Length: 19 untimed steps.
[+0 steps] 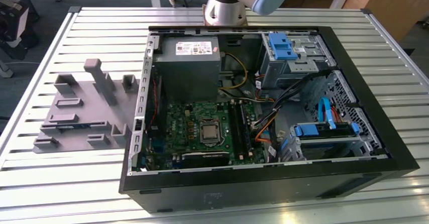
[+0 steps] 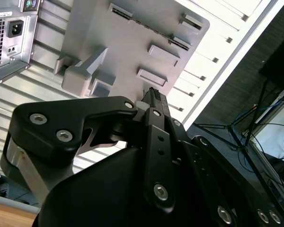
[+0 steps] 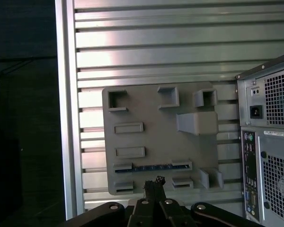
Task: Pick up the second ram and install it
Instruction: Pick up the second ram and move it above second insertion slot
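Observation:
The second ram [image 3: 151,167], a thin blue-green stick with dark chips, lies in a long slot of the grey fixture plate [image 3: 146,137]. It also shows as a dark strip [image 2: 151,30] in the second wrist view and as a dark line [image 1: 67,125] in the exterior view. My gripper [image 3: 155,181] hovers well above the plate, near the ram's row, with its black fingers together and nothing between them. In the second wrist view its narrow tip [image 2: 154,94] points at the plate. The long black motherboard slots [image 1: 240,126] sit inside the open computer case [image 1: 348,174].
The case stands on the slatted metal table [image 1: 54,189], its rear panel [image 3: 270,156] beside the fixture plate. A tall post [image 1: 100,81] and several holders rise from the plate. Cables, blue drive clips [image 1: 280,45] and a power supply [image 1: 188,68] crowd the case. The table's edge [image 3: 66,118] runs close by the plate.

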Tool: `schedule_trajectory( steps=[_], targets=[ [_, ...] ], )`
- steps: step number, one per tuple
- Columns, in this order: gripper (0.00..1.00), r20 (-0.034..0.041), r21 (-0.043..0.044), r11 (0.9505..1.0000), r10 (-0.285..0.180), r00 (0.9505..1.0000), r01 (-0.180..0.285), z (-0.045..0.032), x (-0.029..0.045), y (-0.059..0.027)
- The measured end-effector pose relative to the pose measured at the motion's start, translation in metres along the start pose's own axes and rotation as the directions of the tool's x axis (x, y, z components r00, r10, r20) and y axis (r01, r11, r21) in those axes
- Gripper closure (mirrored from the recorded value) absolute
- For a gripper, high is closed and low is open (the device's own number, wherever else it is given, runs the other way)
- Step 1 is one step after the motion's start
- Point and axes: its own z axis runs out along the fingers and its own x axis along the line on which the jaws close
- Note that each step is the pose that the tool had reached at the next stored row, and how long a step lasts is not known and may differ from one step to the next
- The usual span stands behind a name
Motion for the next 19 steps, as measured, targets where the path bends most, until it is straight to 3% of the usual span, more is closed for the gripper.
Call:
schedule_trajectory(
  steps=[8, 19],
  targets=[
    [0.89, 0.0, 0.0001, 1.0, -0.001, 1.0, 0.001, 0.0, 0.0005, 0.0],
    [0.89, -0.0019, 0.0005, 0.9976, -0.069, 0.9976, 0.069, 0.0, 0.0005, -0.0003]
  ],
)
